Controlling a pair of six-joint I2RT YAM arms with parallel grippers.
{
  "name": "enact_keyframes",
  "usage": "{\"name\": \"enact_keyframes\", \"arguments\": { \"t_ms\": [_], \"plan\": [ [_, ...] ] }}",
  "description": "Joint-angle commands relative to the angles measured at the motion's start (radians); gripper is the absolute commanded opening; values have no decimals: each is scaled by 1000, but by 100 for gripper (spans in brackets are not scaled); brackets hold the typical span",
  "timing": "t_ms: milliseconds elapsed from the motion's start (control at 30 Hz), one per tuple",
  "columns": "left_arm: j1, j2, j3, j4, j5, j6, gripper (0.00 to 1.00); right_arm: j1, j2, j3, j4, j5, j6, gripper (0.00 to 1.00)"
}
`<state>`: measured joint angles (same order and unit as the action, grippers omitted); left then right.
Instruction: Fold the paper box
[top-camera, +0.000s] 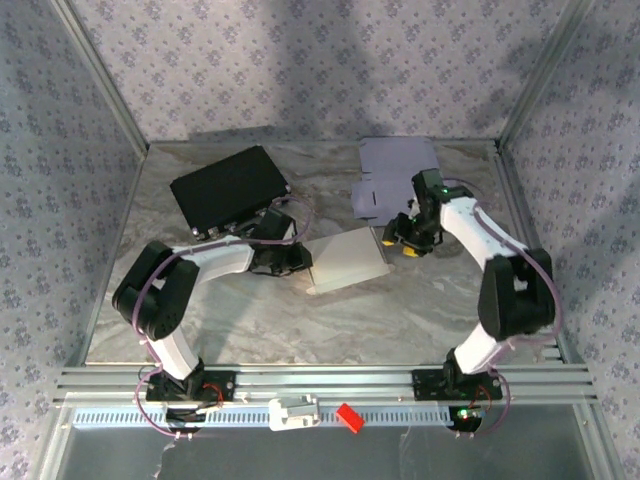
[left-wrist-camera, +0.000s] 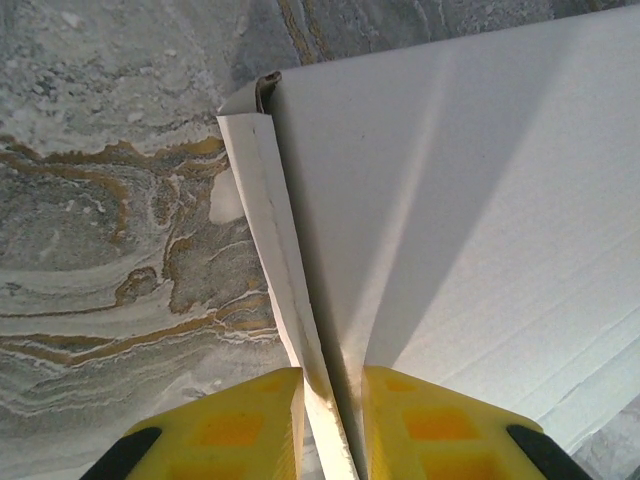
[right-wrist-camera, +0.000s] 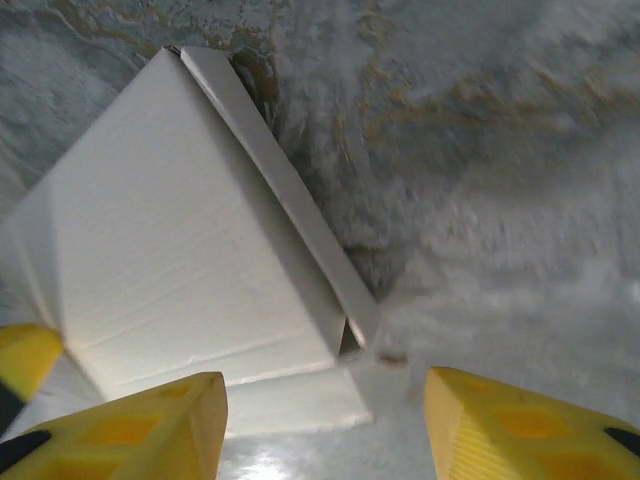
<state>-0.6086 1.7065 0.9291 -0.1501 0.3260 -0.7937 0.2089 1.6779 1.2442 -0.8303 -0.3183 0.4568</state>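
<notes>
Pinched almost together, the yellow fingers of your left gripper (left-wrist-camera: 330, 405) sit on either side of a thin upright wall of the white paper box (left-wrist-camera: 470, 200), and that wall runs straight between the pads. Your right gripper (right-wrist-camera: 322, 400) has its jaws well apart with nothing clamped between them. The box's (right-wrist-camera: 190, 230) low front flap lies just ahead of the gap.

From above, you cannot make out the left gripper's (top-camera: 295, 258) fingers, because the dark wrist covers them at the left edge of the box (top-camera: 348, 260). The right gripper (top-camera: 400, 243) shows as small yellow spots by the box's right corner, and you cannot tell whether it touches. The right wrist picture is blurred across the table on its right side. The left wrist picture cuts the box off at the bottom and right.

Only the overhead view places the box: near the middle of the marble table (top-camera: 250, 310), between the two arms. Behind it, a black case (top-camera: 230, 187) lies to the left and a pale purple flat cardboard sheet (top-camera: 395, 175) to the right.

Up close, the box is partly folded. It has a broad white panel that tilts rather than lying flat, with faint crease lines. A narrow strip is folded along one edge, with a curled corner at its far end.
</notes>
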Motion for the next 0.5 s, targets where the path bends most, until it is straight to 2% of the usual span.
{"name": "enact_keyframes", "arguments": {
  "t_ms": [0,200,333,467],
  "plan": [
    [0,28,19,-58,-27,26,23,2,92,80,-15,-38,-230,57],
    [1,28,22,-63,-29,30,24,1,204,99,-1,-71,-271,56],
    [0,39,31,-71,-30,34,24,9,221,58,63,-125,-264,54],
    [0,46,40,-84,-31,43,24,21,212,46,74,-106,-253,54]
  ]
}}
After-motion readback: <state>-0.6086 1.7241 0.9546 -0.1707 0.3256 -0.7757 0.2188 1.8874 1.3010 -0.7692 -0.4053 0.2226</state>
